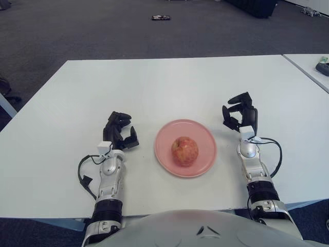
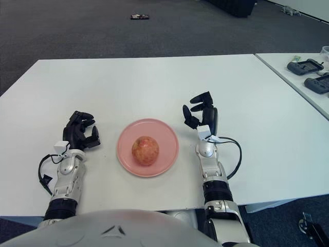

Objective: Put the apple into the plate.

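A red-yellow apple (image 1: 184, 151) sits in the middle of a pink plate (image 1: 204, 135) on the white table (image 1: 164, 87). My left hand (image 1: 120, 133) shows to the left of the plate, fingers relaxed and holding nothing. My right hand (image 1: 238, 113) shows to the right of the plate, a little above the table, fingers spread and empty. Neither hand touches the apple or the plate.
A second white table (image 2: 303, 82) stands at the right with dark devices (image 2: 306, 66) on it. A small dark object (image 1: 161, 17) lies on the grey carpet far behind the table.
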{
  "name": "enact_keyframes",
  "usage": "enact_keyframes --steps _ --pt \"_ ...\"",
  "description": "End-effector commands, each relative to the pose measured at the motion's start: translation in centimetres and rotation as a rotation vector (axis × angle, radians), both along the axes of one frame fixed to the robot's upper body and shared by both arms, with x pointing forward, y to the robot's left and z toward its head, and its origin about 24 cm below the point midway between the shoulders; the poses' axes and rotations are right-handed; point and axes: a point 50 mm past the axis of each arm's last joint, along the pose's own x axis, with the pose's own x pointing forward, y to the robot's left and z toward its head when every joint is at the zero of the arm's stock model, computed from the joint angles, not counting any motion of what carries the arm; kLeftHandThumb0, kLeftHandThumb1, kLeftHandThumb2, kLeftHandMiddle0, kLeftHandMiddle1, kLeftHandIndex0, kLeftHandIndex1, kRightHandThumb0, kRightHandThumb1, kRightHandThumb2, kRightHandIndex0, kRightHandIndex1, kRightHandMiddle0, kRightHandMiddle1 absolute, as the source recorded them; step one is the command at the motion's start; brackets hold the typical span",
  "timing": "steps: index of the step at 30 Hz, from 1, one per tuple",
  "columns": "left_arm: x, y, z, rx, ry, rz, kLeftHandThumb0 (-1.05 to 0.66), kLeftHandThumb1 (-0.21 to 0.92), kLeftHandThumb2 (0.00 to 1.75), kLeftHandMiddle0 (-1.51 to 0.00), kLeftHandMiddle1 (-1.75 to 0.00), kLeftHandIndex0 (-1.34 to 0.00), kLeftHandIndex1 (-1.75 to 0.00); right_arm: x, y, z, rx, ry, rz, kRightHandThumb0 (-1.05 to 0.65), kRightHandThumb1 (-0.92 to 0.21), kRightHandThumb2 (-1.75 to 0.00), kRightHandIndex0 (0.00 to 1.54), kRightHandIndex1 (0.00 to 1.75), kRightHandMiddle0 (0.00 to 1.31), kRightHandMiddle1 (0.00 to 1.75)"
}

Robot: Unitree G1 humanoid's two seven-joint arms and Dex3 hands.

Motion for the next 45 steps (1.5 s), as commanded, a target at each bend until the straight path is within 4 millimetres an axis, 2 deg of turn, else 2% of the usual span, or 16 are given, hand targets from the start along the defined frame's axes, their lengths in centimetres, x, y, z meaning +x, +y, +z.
enact_keyframes --steps 1,10,19,27,41,45 --pt "-0.7 -0.1 -1.6 -0.008 0.092 -0.005 -0.01 0.05 1.63 -0.81 -1.75 -0.59 -1.73 -0.2 0.3 -0.3 0.029 0.002 0.015 -0.39 -0.65 -0.90 0.60 1.38 0.36 1.75" --pt "-0.8 -0.2 -1.6 -0.012 0.090 -0.004 -0.01 0.04 1.64 -0.81 -1.75 -0.58 -1.74 -0.9 0.6 -1.4 0.072 0.043 0.009 -0.39 -0.63 -0.93 0.63 1.39 0.37 1.75" --pt "-0.8 -0.3 -1.6 -0.027 0.095 -0.004 -0.01 0.09 1.59 -0.78 -1.75 -0.55 -1.75 -1.6 0.7 -2.4 0.103 0.069 -0.004 -0.40 -0.61 -0.96 0.65 1.41 0.39 1.75" --pt "-0.8 -0.3 -1.8 -0.044 0.099 -0.005 -0.01 0.17 1.51 -0.71 -1.75 -0.50 -1.75 -2.1 0.9 -2.8 0.127 0.071 -0.004 -0.40 -0.58 -0.99 0.68 1.41 0.40 1.75" --pt "-0.8 -0.3 -1.9 -0.044 0.100 -0.014 -0.01 0.13 1.55 -0.74 -1.75 -0.52 -1.75 -2.6 1.3 -3.1 0.174 0.065 -0.023 -0.40 -0.60 -0.96 0.66 1.38 0.39 1.75" --pt "-0.8 -0.3 -1.9 -0.039 0.096 -0.016 -0.01 0.16 1.52 -0.72 -1.75 -0.51 -1.75 -2.7 1.3 -3.1 0.180 0.058 -0.031 -0.40 -0.61 -0.96 0.67 1.36 0.39 1.75"
